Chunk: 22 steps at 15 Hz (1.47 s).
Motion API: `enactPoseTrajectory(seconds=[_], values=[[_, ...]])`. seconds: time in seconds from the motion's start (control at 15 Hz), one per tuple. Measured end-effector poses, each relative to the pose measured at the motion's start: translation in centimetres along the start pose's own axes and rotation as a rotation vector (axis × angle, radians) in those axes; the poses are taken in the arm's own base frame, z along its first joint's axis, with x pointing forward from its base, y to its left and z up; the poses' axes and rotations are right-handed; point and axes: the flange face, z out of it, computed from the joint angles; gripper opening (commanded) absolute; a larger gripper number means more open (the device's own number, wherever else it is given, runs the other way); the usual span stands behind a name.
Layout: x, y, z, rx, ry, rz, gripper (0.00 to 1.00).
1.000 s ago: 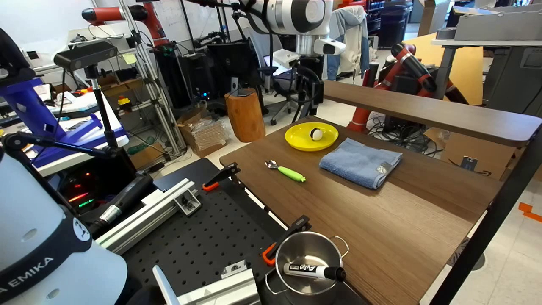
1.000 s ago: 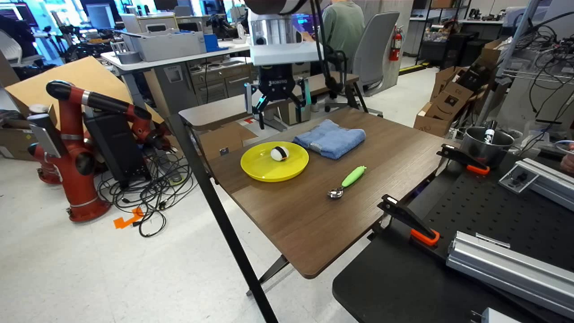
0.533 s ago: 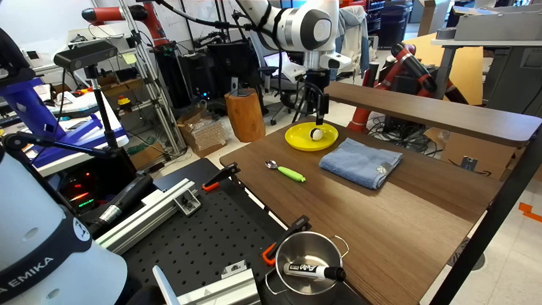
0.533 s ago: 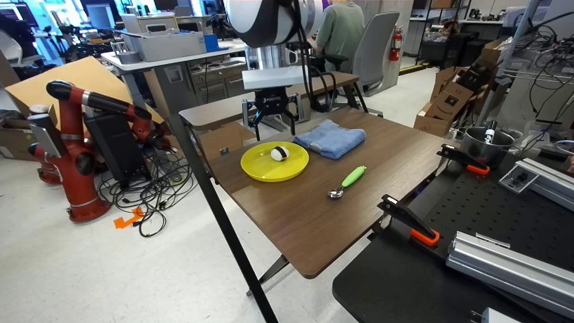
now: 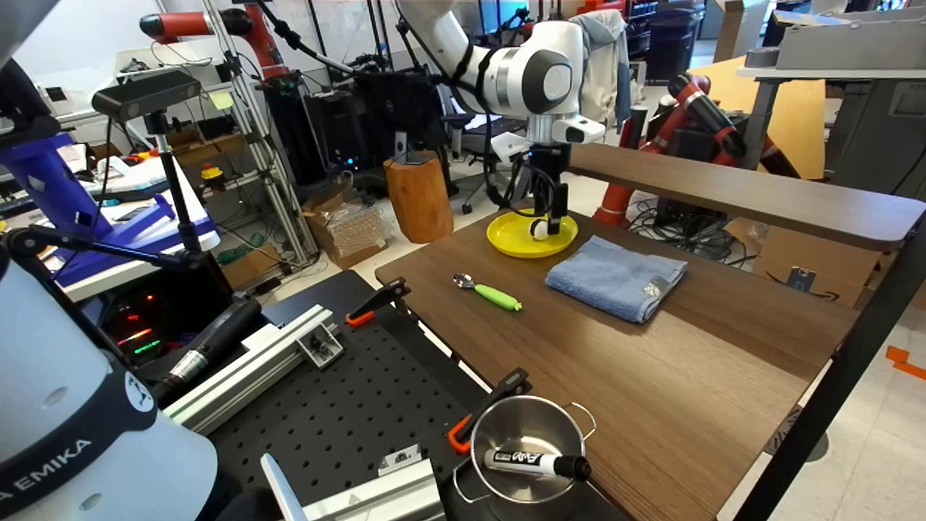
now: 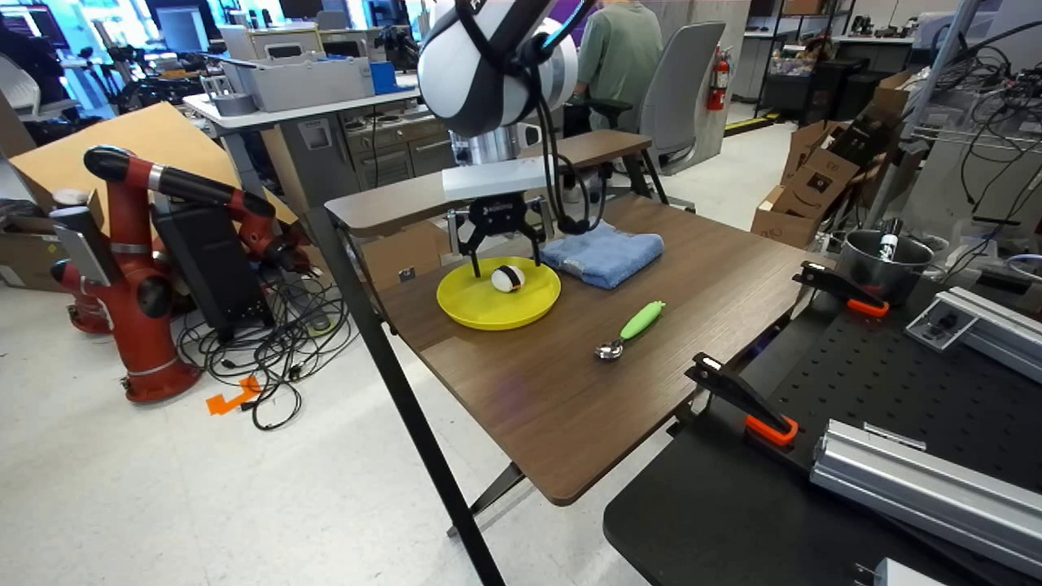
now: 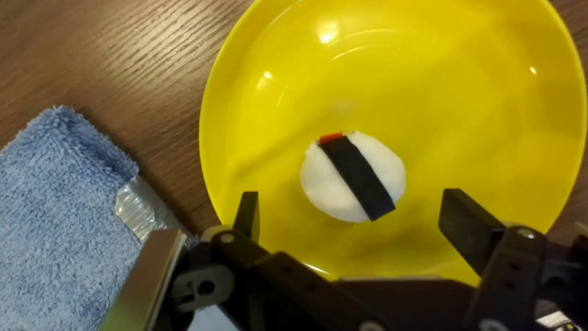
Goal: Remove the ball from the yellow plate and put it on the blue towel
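Lowered since earlier frame: black two-fingered gripper point(image 7: 350, 202), spread wide, empty | wrist view, mid-frame: round white black-banded ball point(image 7: 353, 177) on glossy yellow plate point(image 7: 413, 82), between fingertips point(image 7: 249, 208), touching neither

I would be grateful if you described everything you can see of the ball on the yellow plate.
The ball is white and roundish, crossed by a black band with an orange-red patch at one end; its material is unclear. It rests on the yellow plate, near its middle. In the wrist view the open fingers show to either side, apart from it, and only the plate appears to touch it. Its underside is hidden.
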Motion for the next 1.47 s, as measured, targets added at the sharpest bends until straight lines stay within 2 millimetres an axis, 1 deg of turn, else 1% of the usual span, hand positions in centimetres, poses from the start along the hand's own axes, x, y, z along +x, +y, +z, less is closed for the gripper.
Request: enactPoseTrajectory(seconds=[0.07,0.13,0.4,0.53,0.67,0.73,0.8,0.93,1.13,1.27,1.47], values=[[-0.1,-0.2,0.3,-0.004,0.001,0.002,0.68],[-0.2,-0.4,0.6,-0.007,0.002,0.002,0.58],[-0.4,-0.9,1.0,-0.017,0.003,0.005,0.27],[-0.3,-0.9,1.1,-0.021,0.002,0.008,0.13],[-0.3,-0.9,0.9,-0.025,-0.003,0.008,0.04],[-0.3,-0.9,0.8,-0.027,-0.005,0.008,0.07],[-0.3,-0.9,0.7,-0.03,-0.009,0.006,0.05],[-0.5,-1.0,-0.1,-0.034,-0.018,-0.004,0.06],[-0.8,-0.4,-2.7,-0.042,-0.03,-0.053,0.06],[-0.9,1.0,-4.9,-0.051,-0.036,-0.084,0.06],[0.4,4.9,-7.9,-0.061,-0.032,-0.098,0.06]])
